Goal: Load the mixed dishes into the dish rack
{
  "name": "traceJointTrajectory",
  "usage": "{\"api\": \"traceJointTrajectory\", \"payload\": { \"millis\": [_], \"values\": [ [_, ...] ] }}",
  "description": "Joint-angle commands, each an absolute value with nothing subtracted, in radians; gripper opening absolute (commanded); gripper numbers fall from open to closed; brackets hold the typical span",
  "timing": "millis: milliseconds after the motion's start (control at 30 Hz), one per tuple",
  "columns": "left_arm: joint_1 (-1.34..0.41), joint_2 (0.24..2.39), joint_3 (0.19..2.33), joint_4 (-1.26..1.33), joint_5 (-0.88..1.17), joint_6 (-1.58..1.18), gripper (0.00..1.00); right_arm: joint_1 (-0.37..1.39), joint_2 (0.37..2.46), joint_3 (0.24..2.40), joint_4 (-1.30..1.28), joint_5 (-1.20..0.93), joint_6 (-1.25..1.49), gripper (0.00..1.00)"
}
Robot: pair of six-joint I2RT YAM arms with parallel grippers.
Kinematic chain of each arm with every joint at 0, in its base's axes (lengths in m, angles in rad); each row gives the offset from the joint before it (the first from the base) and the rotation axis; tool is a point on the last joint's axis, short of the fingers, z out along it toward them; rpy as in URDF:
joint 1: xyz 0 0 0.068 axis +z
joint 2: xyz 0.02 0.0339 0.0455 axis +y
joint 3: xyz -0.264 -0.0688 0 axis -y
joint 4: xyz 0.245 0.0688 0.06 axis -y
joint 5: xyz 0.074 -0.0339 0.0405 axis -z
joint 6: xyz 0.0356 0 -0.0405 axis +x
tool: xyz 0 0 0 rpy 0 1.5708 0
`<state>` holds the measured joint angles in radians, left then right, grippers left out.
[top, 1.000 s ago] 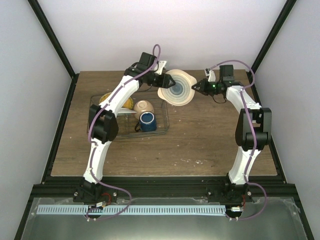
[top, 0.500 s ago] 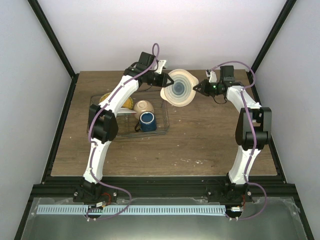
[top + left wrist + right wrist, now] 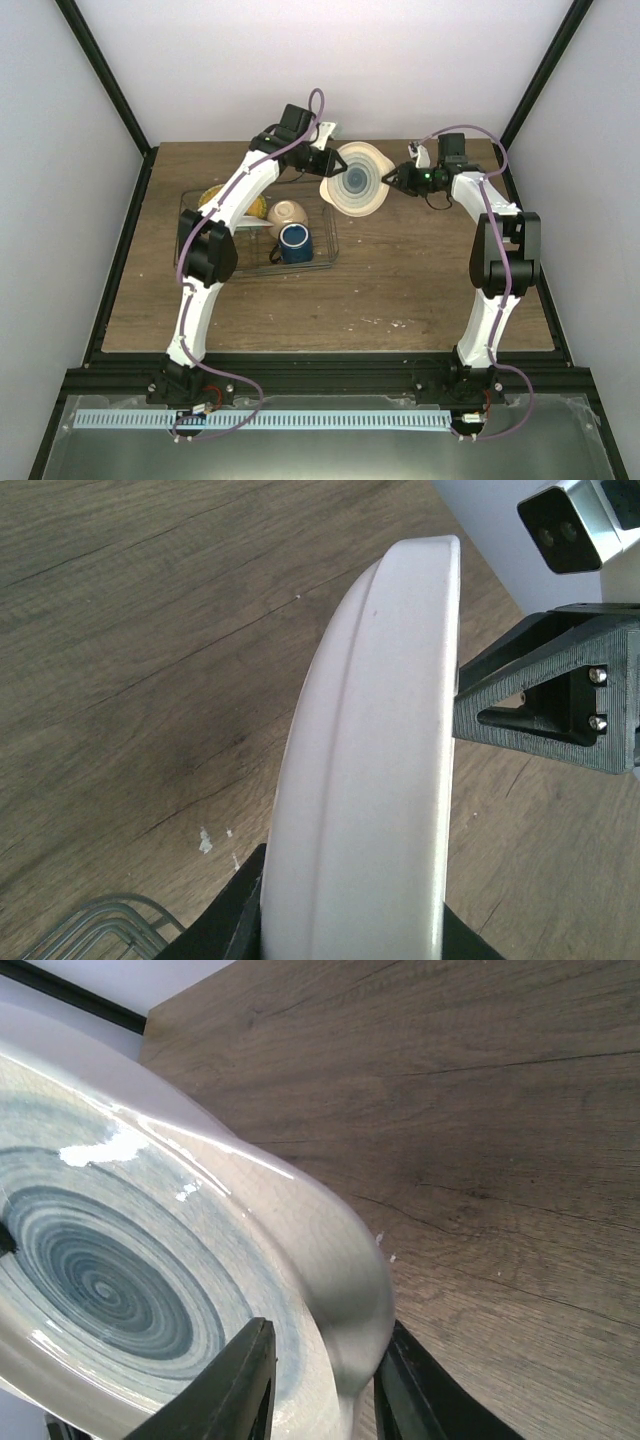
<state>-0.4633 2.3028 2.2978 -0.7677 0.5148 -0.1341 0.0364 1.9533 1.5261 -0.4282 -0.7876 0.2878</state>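
the left end effector (image 3: pixel 328 168) is clamping the rim of the tilted plate (image 3: pixel 356 182) and the right end effector is open around the opposite rim, the rack (image 3: pixel 334 240) sitting just leftward, nearer the left arm.

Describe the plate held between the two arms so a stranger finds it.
On the brown wooden table, find the dark wire dish rack at left. Past its far right corner, the left pincer grips a whitish round plate, the right pincer open at its rim. Unlike the racked dishes, it is airborne and shows a blue-grey spiral.
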Motion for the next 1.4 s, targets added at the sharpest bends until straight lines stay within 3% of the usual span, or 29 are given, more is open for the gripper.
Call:
{"api": "traceJointTrajectory", "payload": {
  "millis": [0, 333, 533, 700, 1033, 1367],
  "values": [
    [-0.46, 2.22, 2.378, -0.772, 0.488, -0.109, 0.0, 0.041, 1.888, 1.546, -0.467, -0.788, 0.213, 0.29],
    [-0.43, 2.115, 2.381, -0.833, 0.358, -0.009, 0.0, 0.036, 1.822, 1.522, -0.51, -0.757, 0.178, 0.31],
    [-0.431, 1.991, 2.299, -0.827, 0.337, 0.056, 0.0, 0.011, 1.885, 1.556, -0.509, -0.739, 0.186, 0.31],
    [-0.454, 1.856, 2.144, -0.887, 0.269, 0.131, 0.0, 0.005, 1.985, 1.629, -0.494, -0.733, 0.207, 0.31],
    [-0.541, 1.503, 1.77, -0.897, -0.055, 0.235, 0.0, 0.005, 2.108, 1.696, -0.503, -0.752, 0.19, 0.31],
    [-0.627, 1.388, 1.647, -1.036, -0.299, 0.317, 0.0, 0.005, 2.149, 1.737, -0.518, -0.757, 0.185, 0.31]
  ]
}}
